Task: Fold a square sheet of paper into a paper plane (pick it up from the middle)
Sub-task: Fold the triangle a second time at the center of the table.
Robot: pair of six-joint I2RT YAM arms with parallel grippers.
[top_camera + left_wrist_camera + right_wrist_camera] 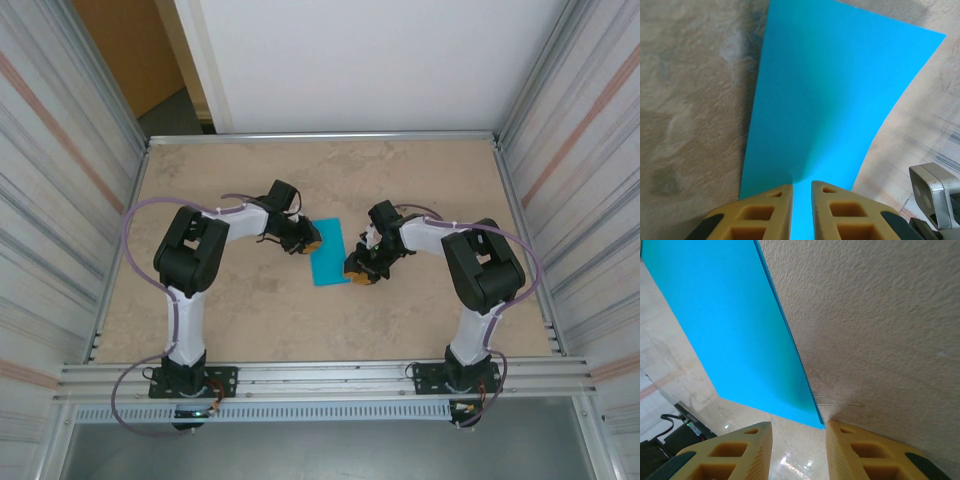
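Note:
The square sheet of paper (329, 252) is a teal-blue rectangle lying in the middle of the table. My left gripper (312, 240) sits at its upper left edge. In the left wrist view, my left gripper (801, 186) stands on the paper (830, 100) with only a narrow gap between its tan fingers, and a slight ridge of paper rises from that gap. My right gripper (358, 273) is at the paper's near right corner. Seen from the right wrist, it (799, 424) is open, and the right fingertip (840, 432) touches the corner of the paper (730, 325).
The tabletop (250, 310) is beige and mottled, walled by a white panel at the back and corrugated panels at both sides. Part of the right arm (935, 192) shows in the left wrist view.

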